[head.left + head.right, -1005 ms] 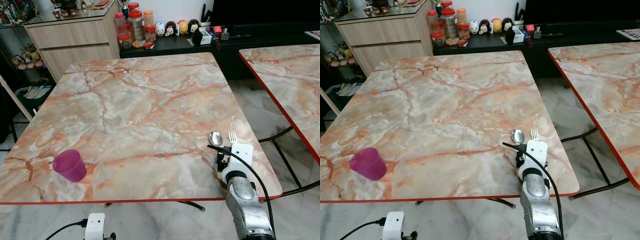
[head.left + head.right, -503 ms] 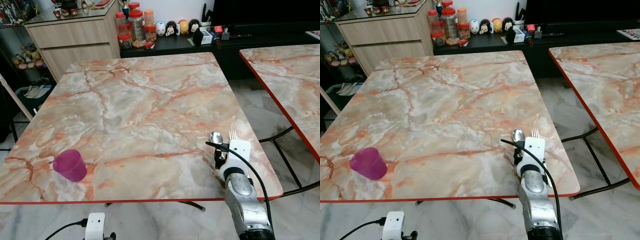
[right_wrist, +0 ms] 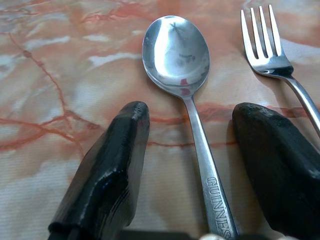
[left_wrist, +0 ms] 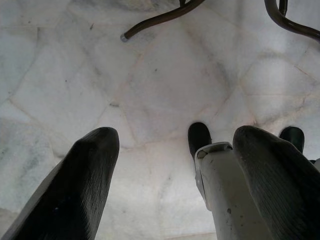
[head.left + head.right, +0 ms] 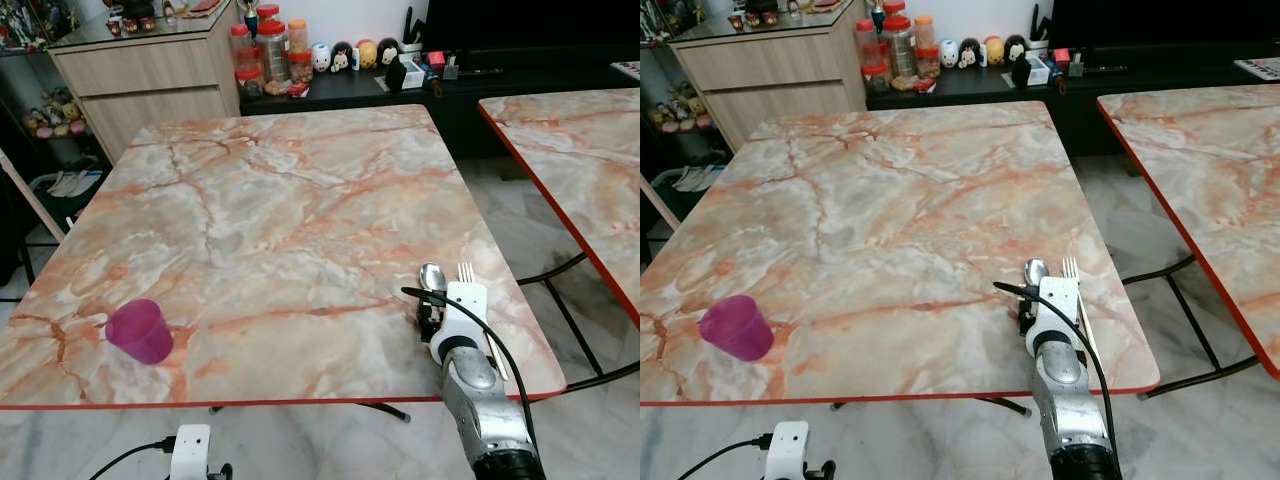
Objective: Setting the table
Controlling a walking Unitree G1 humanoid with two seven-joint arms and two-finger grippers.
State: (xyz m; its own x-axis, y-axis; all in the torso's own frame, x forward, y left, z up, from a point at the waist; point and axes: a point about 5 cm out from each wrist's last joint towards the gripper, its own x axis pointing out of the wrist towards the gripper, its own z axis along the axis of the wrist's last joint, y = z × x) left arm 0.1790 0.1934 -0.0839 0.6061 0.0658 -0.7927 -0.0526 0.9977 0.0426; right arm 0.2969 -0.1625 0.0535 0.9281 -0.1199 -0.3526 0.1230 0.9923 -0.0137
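On the veined marble table (image 5: 280, 200), the right pincer (image 3: 192, 165) spreads ribbed black fingers around a polished steel spoon (image 3: 182, 65).

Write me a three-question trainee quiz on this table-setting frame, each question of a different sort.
1. True or false: the right tool has its fingers shut on the silver metal spoon.
2. Which piece lies between the right tool's open fingers? A) the silver metal fork B) the spoon C) the purple plastic cup
3. Fill in: the cup stands near the table's front ____ corner, on the robot's own side.

Key
1. False: the fingers are open, one on each side of the spoon's handle.
2. B
3. Left, on the orange-veined marble-pattern table.
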